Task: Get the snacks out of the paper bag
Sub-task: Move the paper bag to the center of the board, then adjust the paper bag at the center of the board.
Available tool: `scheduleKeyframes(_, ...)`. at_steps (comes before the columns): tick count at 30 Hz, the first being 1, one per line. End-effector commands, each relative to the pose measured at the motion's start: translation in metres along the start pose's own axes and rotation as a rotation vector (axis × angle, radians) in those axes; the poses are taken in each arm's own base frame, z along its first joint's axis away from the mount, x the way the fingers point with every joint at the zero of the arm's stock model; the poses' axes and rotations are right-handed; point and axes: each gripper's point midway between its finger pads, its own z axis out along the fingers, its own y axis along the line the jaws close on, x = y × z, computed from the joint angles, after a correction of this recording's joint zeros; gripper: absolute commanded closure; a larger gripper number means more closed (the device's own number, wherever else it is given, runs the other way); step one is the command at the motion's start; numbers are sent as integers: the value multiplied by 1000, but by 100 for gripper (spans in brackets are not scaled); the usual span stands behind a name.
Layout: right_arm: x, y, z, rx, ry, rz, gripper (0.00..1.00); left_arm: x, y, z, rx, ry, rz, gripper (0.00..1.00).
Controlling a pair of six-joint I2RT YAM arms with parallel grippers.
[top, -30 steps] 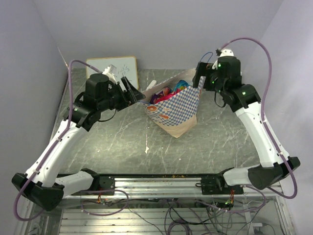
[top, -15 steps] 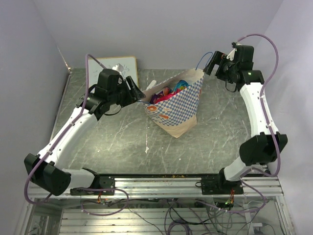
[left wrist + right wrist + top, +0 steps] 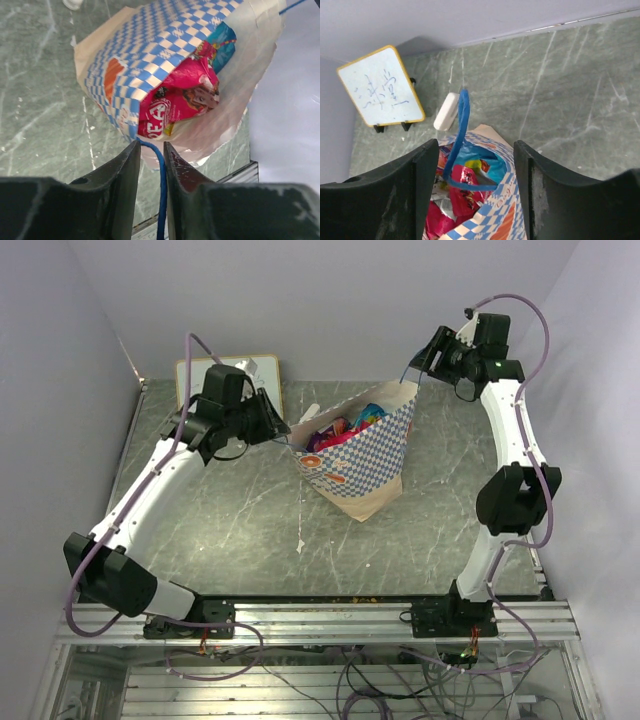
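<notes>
Your cream paper bag [image 3: 365, 470] with blue-checked sides stands mid-table, shiny snack packets [image 3: 180, 97] inside. Your left gripper [image 3: 151, 146] has narrow fingers around a thin blue cord handle [image 3: 161, 195], not pinching it. Your right gripper [image 3: 475, 145] gapes wide around the other handle [image 3: 461, 117].

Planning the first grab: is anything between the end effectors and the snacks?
Only the handles: one blue cord runs between the left end effector's fingers at the paper bag's rim, the other blue loop stands between the right end effector's. The bag's mouth is open, the pink snack packet uncovered.
</notes>
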Motion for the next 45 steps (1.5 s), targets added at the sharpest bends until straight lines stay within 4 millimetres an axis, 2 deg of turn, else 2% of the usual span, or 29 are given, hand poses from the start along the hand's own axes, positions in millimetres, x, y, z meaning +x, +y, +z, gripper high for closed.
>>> scheduleKeyframes(1,-14,17,-1,-95,-22,-4,43,-13,5,-13,31,-20,-28,69)
scheduleKeyframes(4,-17,19,-1,-107,-47,-22,56,-15,8,-14,37,-29,-46,83)
scheduleKeyframes(6,-19,19,-2,-108,-57,-35,76,-16,7,-14,44,-26,-48,92)
scheduleKeyframes(7,-22,20,-4,-104,-58,-45,83,-18,7,-14,49,-25,-55,93)
scheduleKeyframes(12,-24,39,-27,-127,-47,-111,100,-43,11,-31,44,-90,-79,93)
scheduleKeyframes(15,-11,58,-43,-170,-40,-112,100,-54,17,-42,16,-123,-92,93)
scheduleKeyframes(18,9,87,-54,-210,-25,-130,100,-64,26,-53,-26,-149,-110,93)
scheduleKeyframes(20,25,117,-59,-250,-4,-159,100,-73,36,-62,-64,-176,-116,93)
scheduleKeyframes(23,43,151,-66,-297,23,-191,100,-86,49,-77,-109,-216,-126,93)
scheduleKeyframes(29,88,230,-75,-466,92,-199,100,-121,72,-116,-194,-318,-129,93)
scheduleKeyframes(36,154,310,-83,-675,209,-258,100,-150,91,-146,-207,-400,-174,93)
scheduleKeyframes(41,190,346,-90,-794,284,-302,100,-176,102,-168,-212,-481,-202,93)
scheduleKeyframes(42,203,360,-95,-849,312,-319,99,-188,101,-174,-200,-511,-192,93)
scheduleKeyframes(45,218,371,-99,-892,341,-360,99,-205,90,-177,-147,-539,-160,93)
